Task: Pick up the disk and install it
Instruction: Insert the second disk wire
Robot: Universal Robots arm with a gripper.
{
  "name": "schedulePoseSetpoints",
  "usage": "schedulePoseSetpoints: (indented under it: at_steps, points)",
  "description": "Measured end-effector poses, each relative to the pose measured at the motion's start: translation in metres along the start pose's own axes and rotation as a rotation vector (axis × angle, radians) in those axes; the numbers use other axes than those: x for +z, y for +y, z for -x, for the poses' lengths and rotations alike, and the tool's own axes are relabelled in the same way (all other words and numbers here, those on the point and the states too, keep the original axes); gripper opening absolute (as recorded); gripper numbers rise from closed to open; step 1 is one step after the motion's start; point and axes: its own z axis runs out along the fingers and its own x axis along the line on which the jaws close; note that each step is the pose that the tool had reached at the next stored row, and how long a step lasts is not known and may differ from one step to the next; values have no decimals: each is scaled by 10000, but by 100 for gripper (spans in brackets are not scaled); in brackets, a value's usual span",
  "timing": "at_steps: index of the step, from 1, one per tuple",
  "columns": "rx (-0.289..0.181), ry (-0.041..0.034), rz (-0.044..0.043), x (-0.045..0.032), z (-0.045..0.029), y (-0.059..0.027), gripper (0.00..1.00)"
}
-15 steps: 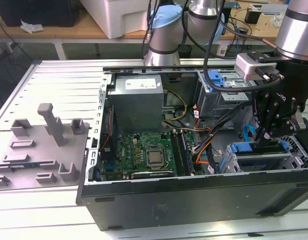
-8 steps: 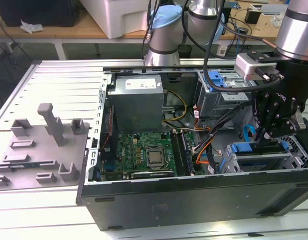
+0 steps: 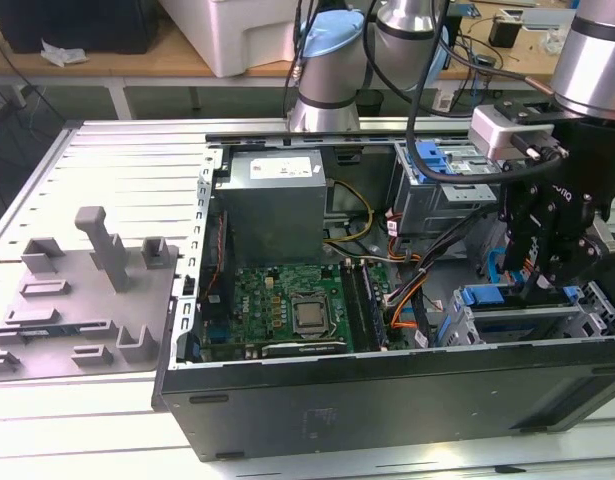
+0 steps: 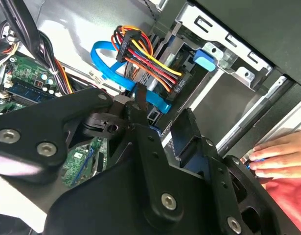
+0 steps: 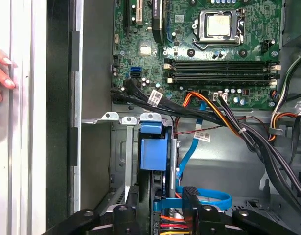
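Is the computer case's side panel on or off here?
Off: the computer case lies open in the exterior view, with motherboard and cables exposed.

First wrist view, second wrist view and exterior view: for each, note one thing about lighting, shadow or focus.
In the first wrist view the motherboard is evenly lit and crisp, while the gripper linkage sits dark. In the second wrist view the close black gripper parts look soft and shadowed, and the cable bundle is bright. In the exterior view the computer case front wall is in deep shadow.
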Motion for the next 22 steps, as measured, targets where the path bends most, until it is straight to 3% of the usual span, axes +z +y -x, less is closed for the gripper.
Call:
schedulePoseSetpoints:
  at_steps: [4,15,22]
  points:
    - [-1,-2,0,-10,-1,-1,48]
    - [-1,3,0,-181,-8,-6,48]
    - [-2,45,2,-236,7,-6,48]
